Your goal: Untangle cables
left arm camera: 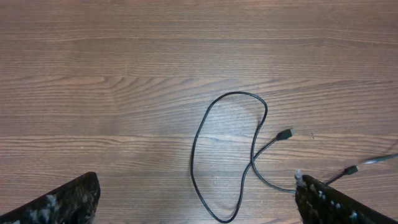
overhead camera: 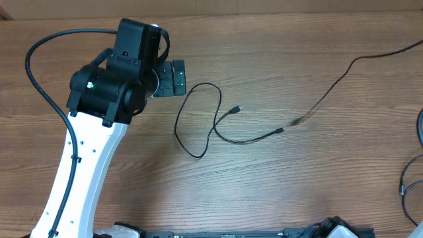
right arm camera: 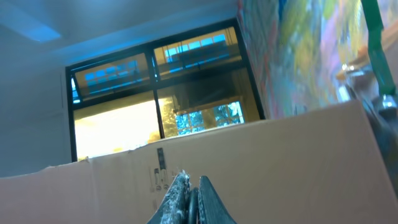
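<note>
One thin black cable lies in a loose loop on the wooden table, with one plug in the middle and its other plug to the right. It also shows in the left wrist view. A second thin cable runs from beside that plug up to the right edge, its lower end blurred. My left gripper is open and empty just left of the loop; its fingers frame the loop. My right gripper is shut on a thin black cable and points upward, out of the overhead view.
Thick black arm cables curve at the far left and at the right edge. A cardboard wall stands behind the table, with a window above it. The arm bases sit along the table's front edge.
</note>
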Robot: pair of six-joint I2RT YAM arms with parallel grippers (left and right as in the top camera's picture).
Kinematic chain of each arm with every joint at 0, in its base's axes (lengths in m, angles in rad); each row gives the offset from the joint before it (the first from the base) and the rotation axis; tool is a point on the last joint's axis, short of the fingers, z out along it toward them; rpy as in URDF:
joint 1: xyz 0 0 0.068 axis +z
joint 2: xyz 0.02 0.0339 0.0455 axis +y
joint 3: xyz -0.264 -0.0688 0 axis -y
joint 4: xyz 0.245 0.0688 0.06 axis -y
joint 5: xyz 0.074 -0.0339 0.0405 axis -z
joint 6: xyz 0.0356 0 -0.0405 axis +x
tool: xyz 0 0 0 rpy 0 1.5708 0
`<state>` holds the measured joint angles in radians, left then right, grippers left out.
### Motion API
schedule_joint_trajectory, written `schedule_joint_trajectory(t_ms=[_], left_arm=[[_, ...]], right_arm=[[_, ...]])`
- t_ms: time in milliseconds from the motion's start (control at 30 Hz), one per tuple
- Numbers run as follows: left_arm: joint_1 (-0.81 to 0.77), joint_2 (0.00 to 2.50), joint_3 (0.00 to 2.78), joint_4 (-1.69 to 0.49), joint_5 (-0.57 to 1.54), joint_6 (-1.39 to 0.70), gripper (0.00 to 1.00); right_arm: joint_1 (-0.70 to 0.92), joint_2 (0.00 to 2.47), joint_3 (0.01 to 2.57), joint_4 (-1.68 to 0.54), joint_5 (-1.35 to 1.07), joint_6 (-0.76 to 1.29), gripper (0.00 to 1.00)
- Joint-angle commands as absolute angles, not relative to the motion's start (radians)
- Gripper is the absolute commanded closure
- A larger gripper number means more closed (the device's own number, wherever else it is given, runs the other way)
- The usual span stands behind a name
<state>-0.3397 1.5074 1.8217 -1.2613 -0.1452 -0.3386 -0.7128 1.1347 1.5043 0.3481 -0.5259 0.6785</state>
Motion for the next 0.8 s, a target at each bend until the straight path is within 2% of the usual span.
schedule_joint_trajectory(t_ms=[0, 167, 433, 767], left_arm=[[-0.339, 1.505, 1.833, -1.259, -0.138, -0.352, 0.0], [-0.339, 1.505, 1.833, -1.259, -0.138, -0.352, 0.0], [-0.339, 1.505, 1.833, -1.259, -0.138, -0.352, 0.0], [-0.339, 1.505, 1.833, -1.259, -0.138, -0.352, 0.0]], right_arm=[[-0.716, 1.176, 1.528, 0.352, -0.501, 0.701, 0.96], [-0.743, 1.222, 1.528, 0.313, -0.486, 0.618, 0.95], [-0.833, 1.313, 1.527, 0.01, -0.384, 0.379, 0.96], [-0.878, 1.508, 1.526, -0.3, -0.322, 0.312, 0.96]])
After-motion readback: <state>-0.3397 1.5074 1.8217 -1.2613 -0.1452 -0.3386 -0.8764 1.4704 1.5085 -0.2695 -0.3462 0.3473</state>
